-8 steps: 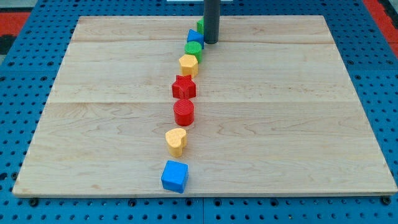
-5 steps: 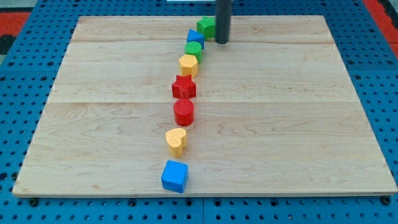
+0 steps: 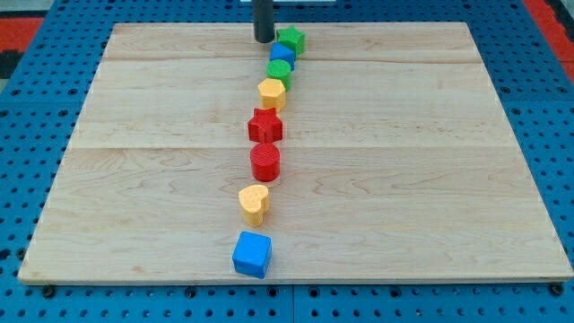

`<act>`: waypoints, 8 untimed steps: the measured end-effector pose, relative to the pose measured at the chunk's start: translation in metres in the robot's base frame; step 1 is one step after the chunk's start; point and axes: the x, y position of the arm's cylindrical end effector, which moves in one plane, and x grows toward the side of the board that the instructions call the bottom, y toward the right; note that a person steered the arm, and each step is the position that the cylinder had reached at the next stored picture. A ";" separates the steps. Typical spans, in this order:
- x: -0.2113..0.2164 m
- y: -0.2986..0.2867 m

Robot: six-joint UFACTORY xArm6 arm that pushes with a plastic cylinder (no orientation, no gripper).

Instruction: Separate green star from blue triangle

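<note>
The green star (image 3: 291, 39) lies near the view's top edge of the wooden board (image 3: 404, 161), touching or almost touching the blue triangle (image 3: 282, 54) just below it. My tip (image 3: 264, 40) stands just to the left of the green star, a small gap apart. The two blocks head a line of blocks running down the board's middle.
Below the blue triangle come a green round block (image 3: 279, 70), a yellow hexagon (image 3: 272, 92), a red star (image 3: 265, 126), a red cylinder (image 3: 265, 162), a yellow heart (image 3: 254, 204) and a blue cube (image 3: 252, 254). A blue pegboard surrounds the board.
My tip has moved from the right of the green star, around its top, to its left side. The green star now shows in full; it has shifted a little to the left.
</note>
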 end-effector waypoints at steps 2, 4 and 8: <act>0.018 0.054; 0.005 0.120; 0.064 0.066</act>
